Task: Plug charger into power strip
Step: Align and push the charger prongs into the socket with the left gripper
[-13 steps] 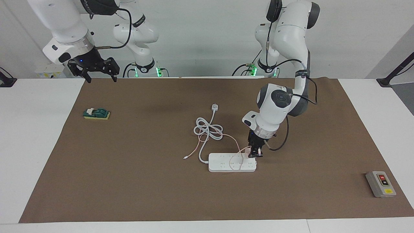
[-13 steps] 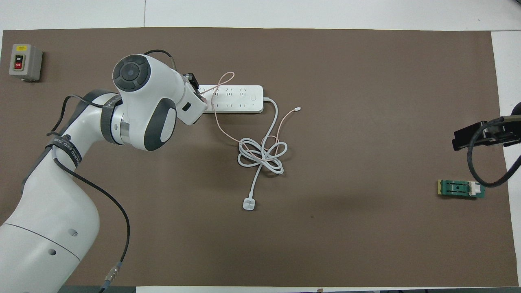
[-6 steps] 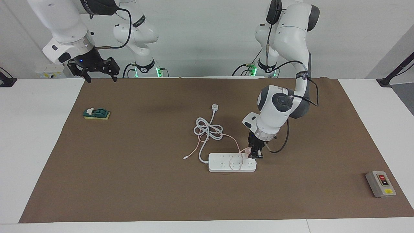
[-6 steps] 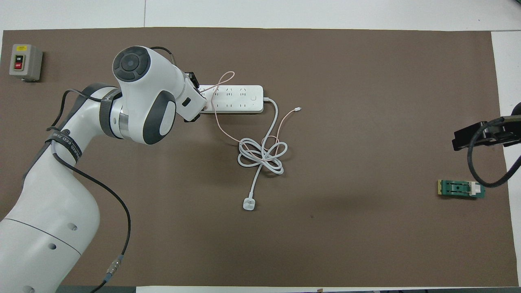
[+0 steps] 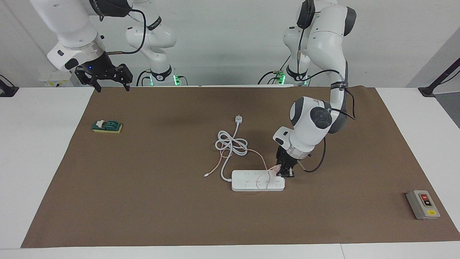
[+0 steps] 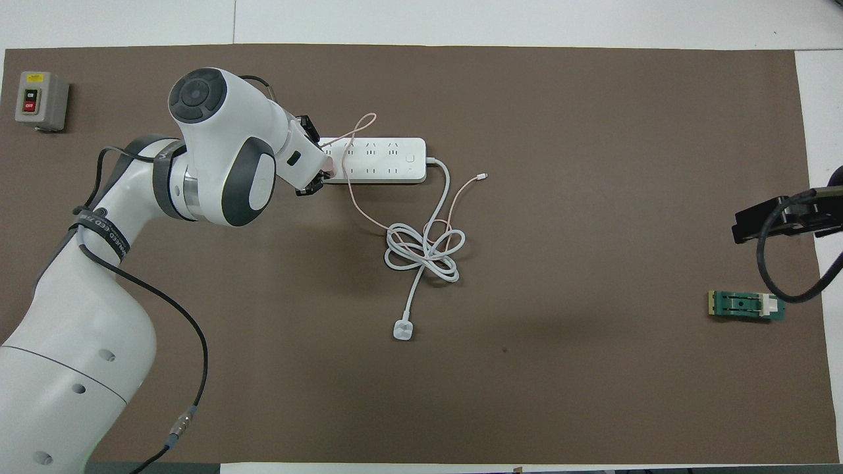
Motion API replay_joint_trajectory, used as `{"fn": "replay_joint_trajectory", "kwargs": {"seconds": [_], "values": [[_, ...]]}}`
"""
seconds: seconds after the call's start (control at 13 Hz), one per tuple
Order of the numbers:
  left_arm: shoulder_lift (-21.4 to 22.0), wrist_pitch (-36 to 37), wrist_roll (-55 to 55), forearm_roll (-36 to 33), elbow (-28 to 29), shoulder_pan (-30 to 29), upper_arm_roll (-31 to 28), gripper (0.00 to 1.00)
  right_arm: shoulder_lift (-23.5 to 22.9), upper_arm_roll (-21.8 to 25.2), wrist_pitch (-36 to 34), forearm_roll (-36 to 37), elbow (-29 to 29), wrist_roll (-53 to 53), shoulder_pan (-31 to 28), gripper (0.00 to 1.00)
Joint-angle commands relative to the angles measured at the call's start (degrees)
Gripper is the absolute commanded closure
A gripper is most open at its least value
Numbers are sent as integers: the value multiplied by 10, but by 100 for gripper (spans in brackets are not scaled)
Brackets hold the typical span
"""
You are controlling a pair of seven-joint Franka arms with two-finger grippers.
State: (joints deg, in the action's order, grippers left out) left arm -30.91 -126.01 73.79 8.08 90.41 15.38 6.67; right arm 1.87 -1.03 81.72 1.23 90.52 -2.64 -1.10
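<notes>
Pinching the charger [image 5: 276, 169] between closed fingertips, the left gripper [image 5: 285, 172] hung over the power strip [image 5: 248, 184] at its end toward the left arm. The strip's sockets lay just beneath the fingers, and its long axis ran from there toward the right arm's end of the table. The right gripper [image 5: 107, 77] waited well apart, fingers spread and empty.

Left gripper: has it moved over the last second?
No. The left gripper, shut on the charger, has stayed over the left arm's end of the power strip, which stays put.
</notes>
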Motion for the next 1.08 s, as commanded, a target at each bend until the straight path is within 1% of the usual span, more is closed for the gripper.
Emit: {"fn": "replay_joint_trajectory", "kwargs": {"seconds": [0.0,0.23,0.46,0.62,1.0], "values": [[-56,2,13,4,-38,-5,7,100,9,-3,9,-9,9,4,-7,0],[-63,-6,32,7,-37,-6,8,100,9,-3,9,-10,9,4,-7,0],[-67,3,32,5,-45,-3,6,100,9,-3,9,-9,9,4,-8,0],[-78,15,32,7,-48,-4,7,100,9,-3,9,-10,9,3,-9,0],[-79,22,30,7,-48,-4,6,100,9,-3,9,-9,10,3,-9,0]]}}
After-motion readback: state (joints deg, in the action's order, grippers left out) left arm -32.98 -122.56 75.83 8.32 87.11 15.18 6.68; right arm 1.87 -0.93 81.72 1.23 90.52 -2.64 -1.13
